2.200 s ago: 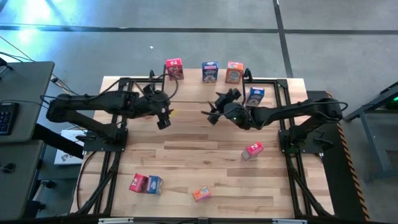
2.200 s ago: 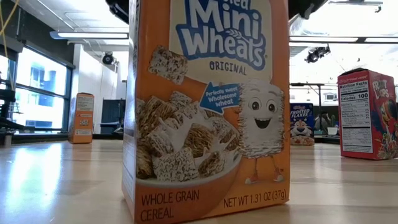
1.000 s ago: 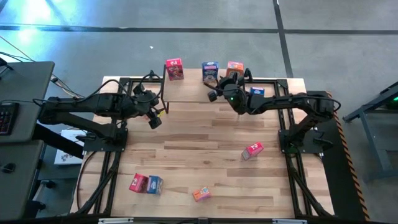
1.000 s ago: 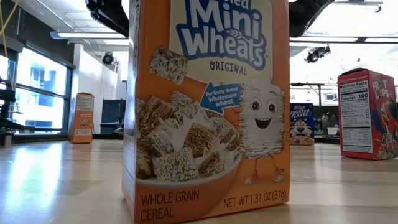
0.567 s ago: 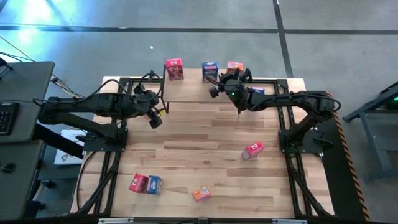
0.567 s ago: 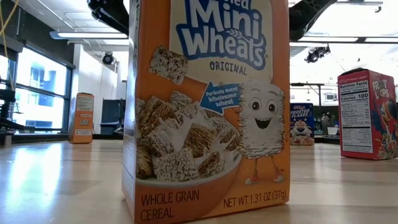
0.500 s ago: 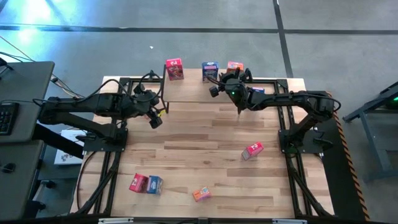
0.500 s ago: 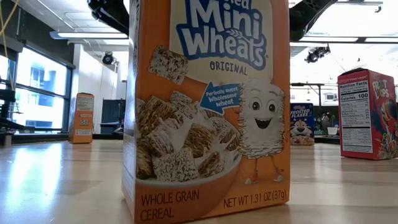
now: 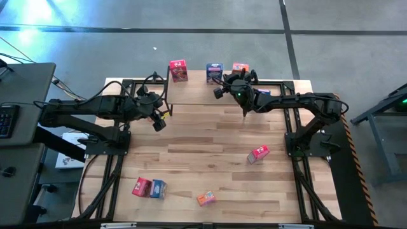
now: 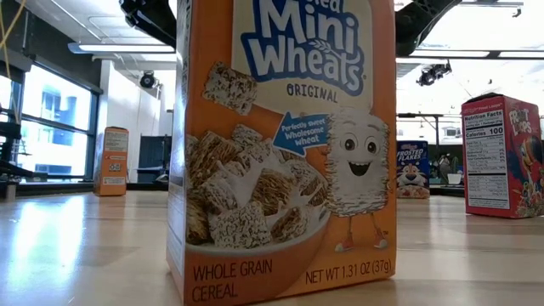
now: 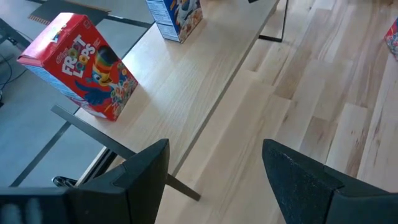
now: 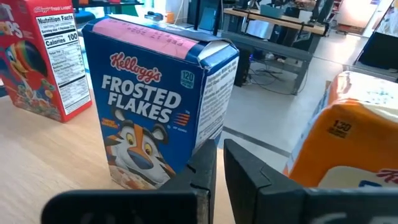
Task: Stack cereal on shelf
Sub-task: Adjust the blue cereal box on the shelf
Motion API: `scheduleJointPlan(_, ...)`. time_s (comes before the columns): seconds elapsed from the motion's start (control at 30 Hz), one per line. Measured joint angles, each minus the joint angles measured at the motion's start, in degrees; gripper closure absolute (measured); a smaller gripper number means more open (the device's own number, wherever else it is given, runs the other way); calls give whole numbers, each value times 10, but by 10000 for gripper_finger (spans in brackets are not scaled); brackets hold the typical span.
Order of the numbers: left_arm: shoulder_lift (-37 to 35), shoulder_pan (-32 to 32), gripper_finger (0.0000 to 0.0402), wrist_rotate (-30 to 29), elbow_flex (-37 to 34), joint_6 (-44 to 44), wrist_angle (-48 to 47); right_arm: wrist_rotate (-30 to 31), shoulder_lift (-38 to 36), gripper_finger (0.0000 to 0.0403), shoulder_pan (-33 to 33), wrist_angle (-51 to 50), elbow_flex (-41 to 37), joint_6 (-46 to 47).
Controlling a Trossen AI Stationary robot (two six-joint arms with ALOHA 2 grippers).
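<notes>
On the shelf [image 9: 191,92] along the far edge stand a red cereal box [image 9: 179,70], a blue one [image 9: 215,72] and an orange one [image 9: 240,66]. My right gripper [image 12: 217,168] is shut and points level between the blue box [image 12: 155,106] and the orange box [image 12: 348,149]; in the high view it sits at the shelf [image 9: 229,78]. My left gripper [image 11: 214,168] hangs open over the table's far left [image 9: 159,122], holding nothing, with the red box [image 11: 81,65] ahead of it. My right gripper's shut fingers [image 12: 205,165] come level from the table's near side and stand at the blue box's lower near corner [image 12: 196,149]. Whether they touch the box, I cannot tell.
A second blue box [image 9: 262,94] shows beside the right arm. Loose boxes lie on the table: red [image 9: 257,153], red [image 9: 141,187], blue [image 9: 158,187], orange [image 9: 205,198]. That orange box [image 10: 280,144] fills the low view. Black frame rails line both sides.
My right gripper has edged toward the far edge, in between the blue and orange boxes on the shelf, and then kept still.
</notes>
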Motion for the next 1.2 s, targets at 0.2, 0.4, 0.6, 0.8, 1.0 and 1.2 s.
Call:
scheduleJointPlan(0.2, 0, 0, 153, 0, 0, 0, 0, -16, 0, 380, -7, 0, 0, 7)
scheduleJointPlan(0.4, 0, 0, 153, 0, 0, 0, 0, -25, 0, 380, -7, 1, 0, 11)
scheduleJointPlan(0.6, 0, 0, 153, 0, 0, 0, 5, -35, 0, 380, -7, 4, 0, 11)
scheduleJointPlan(0.8, 0, 0, 153, 0, 0, 0, 13, -35, 1, 380, -7, -5, 15, 8)
scheduleJointPlan(1.0, 0, 0, 153, 0, 0, 0, 12, -13, 27, 381, -7, -78, 77, -3)
scheduleJointPlan(1.2, 0, 0, 153, 2, 0, 1, 12, 4, 50, 381, -7, -113, 114, 3)
